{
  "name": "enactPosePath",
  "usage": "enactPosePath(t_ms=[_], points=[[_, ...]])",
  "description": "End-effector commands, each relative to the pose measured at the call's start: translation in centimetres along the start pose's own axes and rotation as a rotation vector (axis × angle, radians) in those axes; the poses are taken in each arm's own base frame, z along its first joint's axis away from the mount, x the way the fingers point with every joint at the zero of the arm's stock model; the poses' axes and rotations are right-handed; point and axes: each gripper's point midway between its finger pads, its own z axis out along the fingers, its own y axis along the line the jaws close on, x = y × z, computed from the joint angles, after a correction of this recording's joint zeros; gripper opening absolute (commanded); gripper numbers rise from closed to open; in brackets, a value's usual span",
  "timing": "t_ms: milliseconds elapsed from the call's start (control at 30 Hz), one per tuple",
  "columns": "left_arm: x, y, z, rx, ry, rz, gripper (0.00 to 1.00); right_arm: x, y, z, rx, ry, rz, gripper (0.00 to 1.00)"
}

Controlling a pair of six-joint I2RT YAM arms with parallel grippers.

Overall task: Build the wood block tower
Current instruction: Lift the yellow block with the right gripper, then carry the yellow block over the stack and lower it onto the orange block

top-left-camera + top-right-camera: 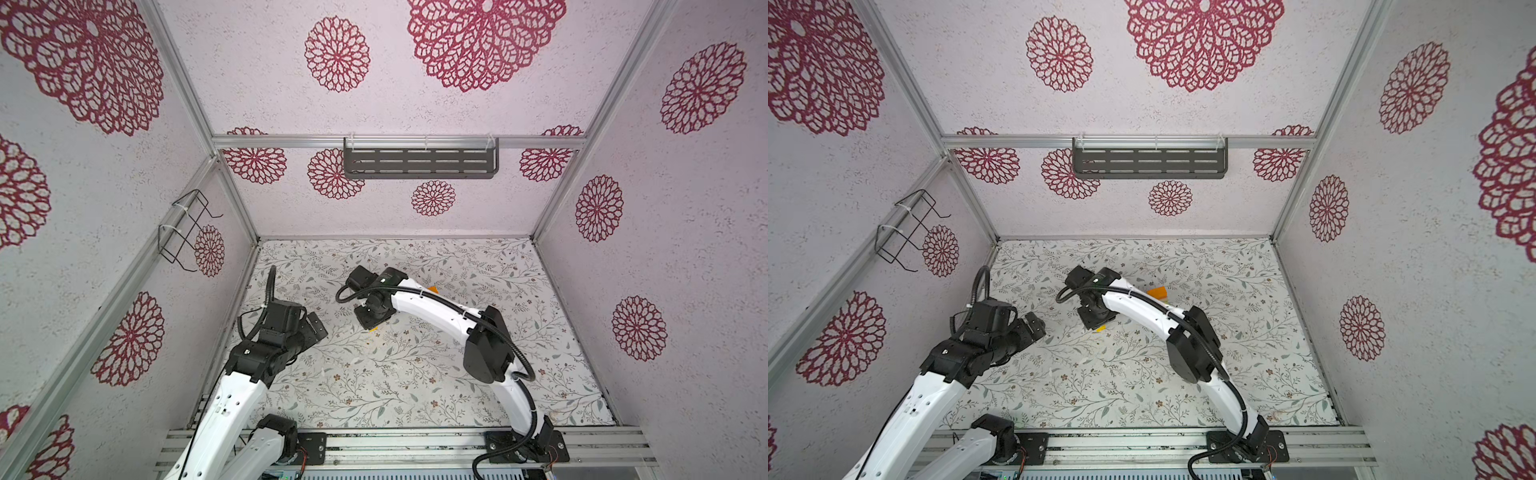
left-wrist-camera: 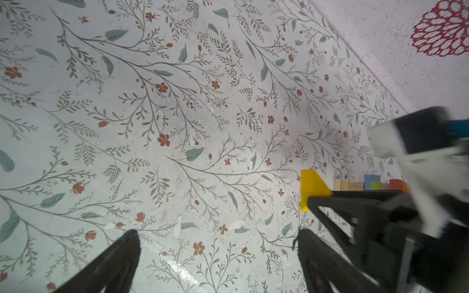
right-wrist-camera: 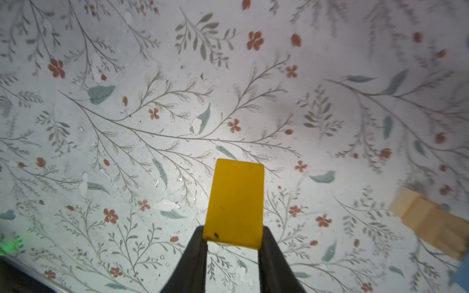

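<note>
The right gripper (image 3: 233, 229) has its two fingers (image 3: 195, 256) drawn in tight on the near end of a yellow block (image 3: 236, 195), one finger on each side, and the rest of the block juts out ahead of them. From the left wrist camera the same yellow block (image 2: 313, 186) shows beside a dark finger, which covers part of it. The block is held clear of the tabletop (image 1: 415, 386). In both top views only a yellow sliver (image 1: 375, 328) peeks out under the gripper, about the middle of the tabletop and a little toward its left edge.

The left gripper (image 2: 217, 233) has its fingers (image 2: 114, 261) spread wide and holds nothing; only flowered surface lies between them. It hangs near the left edge of the tabletop.

The other blocks (image 2: 368, 184) sit in a low cluster toward the far edge: plain wood, blue, green, red and orange. The right arm (image 1: 436, 307) hides most of them from above, leaving an orange piece (image 1: 1158, 293) showing in a top view. In the right wrist view a plain block (image 3: 431, 220) is blurred and cut off at the frame's edge.
</note>
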Motion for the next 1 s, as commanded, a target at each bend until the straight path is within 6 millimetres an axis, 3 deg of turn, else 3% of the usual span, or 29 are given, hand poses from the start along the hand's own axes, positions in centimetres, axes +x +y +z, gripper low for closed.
enactPosePath(t_ms=[0,167,400,633,967], points=[[-2.3,-3.2,-0.1,0.093,-0.051,0.019,0.99,-1.4,-4.9,-7.1,0.054,-0.096,0.038,0.24],[-2.8,-6.3,2.1,0.101,-0.025,0.068,0.99,-1.6,-9.5,-9.5,0.092,-0.110,0.085,0.24],[-2.9,-9.8,5.5,0.134,0.011,0.094,1.00,-1.3,-13.7,-9.8,0.133,-0.083,0.122,0.24],[-2.3,-10.9,7.9,0.131,0.049,0.110,1.00,-0.8,-15.3,-9.1,0.164,-0.043,0.128,0.23],[-1.5,-10.9,8.9,0.128,0.075,0.117,1.00,0.9,-16.4,-7.4,0.179,0.004,0.132,0.23]])
